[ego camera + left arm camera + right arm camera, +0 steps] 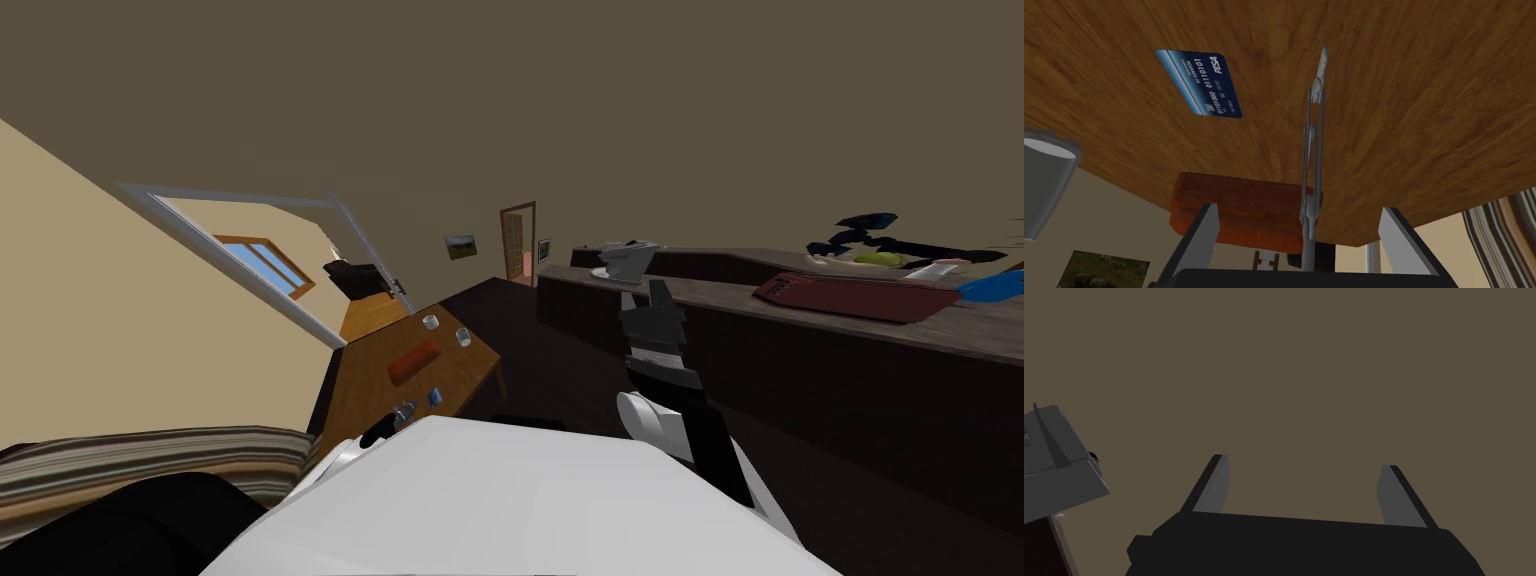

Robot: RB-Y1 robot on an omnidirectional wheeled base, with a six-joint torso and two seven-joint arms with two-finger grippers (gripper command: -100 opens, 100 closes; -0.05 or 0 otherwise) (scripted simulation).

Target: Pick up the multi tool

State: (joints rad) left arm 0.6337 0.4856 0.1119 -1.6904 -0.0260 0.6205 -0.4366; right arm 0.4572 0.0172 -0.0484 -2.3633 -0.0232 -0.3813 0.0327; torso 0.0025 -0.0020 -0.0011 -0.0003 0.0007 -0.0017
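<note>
Two left gripper point(1299, 220) fingers wide open around slim grey metal multi tool point(1313, 150), untouched, over brown wooden table point(1424, 100); blue bank card point(1199, 82) one side, bare wood other, table edge with orange-brown block point(1249, 215) near; right gripper point(1301, 488) open, empty.

Bare tabletop point(1424, 125) flanks the multi tool point(1313, 150) — brown case point(1244, 210) beyond, card point(1199, 82) beside.

The near end of the multi tool point(1313, 150) lies hidden behind the dark body of the left end effector point(1299, 207). The tool and one finger point(1206, 230) cover part of the red-brown block point(1249, 210). The picture's edge cuts off the grey cup point(1046, 185) and, in the right wrist view, a grey box point(1059, 458).
</note>
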